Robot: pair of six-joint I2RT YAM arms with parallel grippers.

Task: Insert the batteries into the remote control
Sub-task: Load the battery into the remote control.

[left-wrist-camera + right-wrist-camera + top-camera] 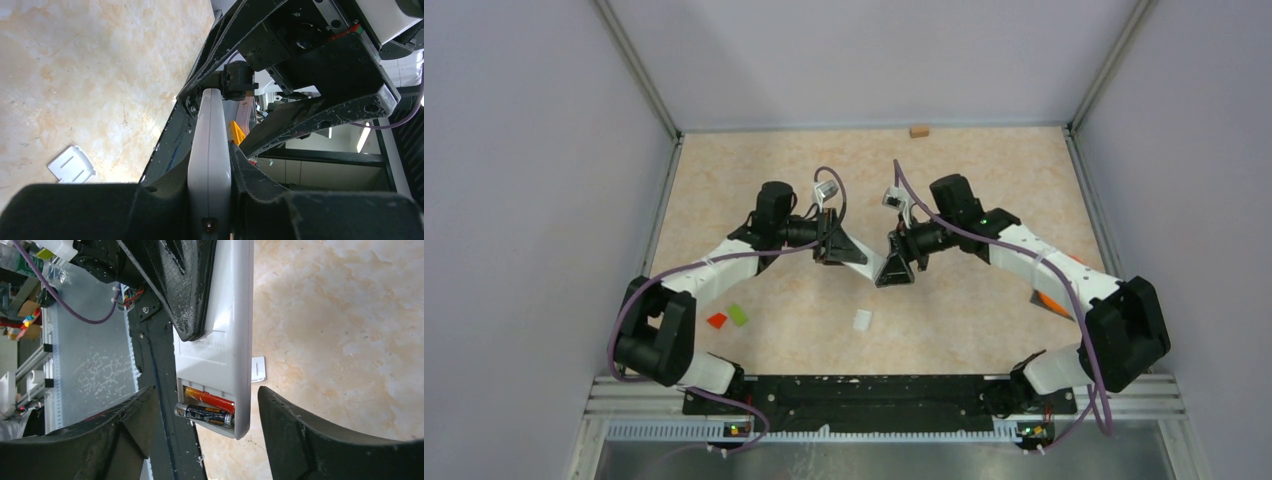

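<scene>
left claw (212,131) is clamped on a white plastic remote control (232,315); right claw (209,395) is spread wide round its open end, where a dark cylindrical battery (204,415), seemingly seated proud, could be knocked loose by a finger.

The slim white plastic remote control (227,315) sits clamped edge-on in the left pincer (849,250). Its open compartment, between the right pincer's (207,405) spread fingers, holds an orange-red battery (210,400) beside a black battery (205,415).

A beige marbled table (984,180) sat enclosed by 3 plain grey walls (524,150), with aluminium posts (640,70) rising at its 2 far corners.
</scene>
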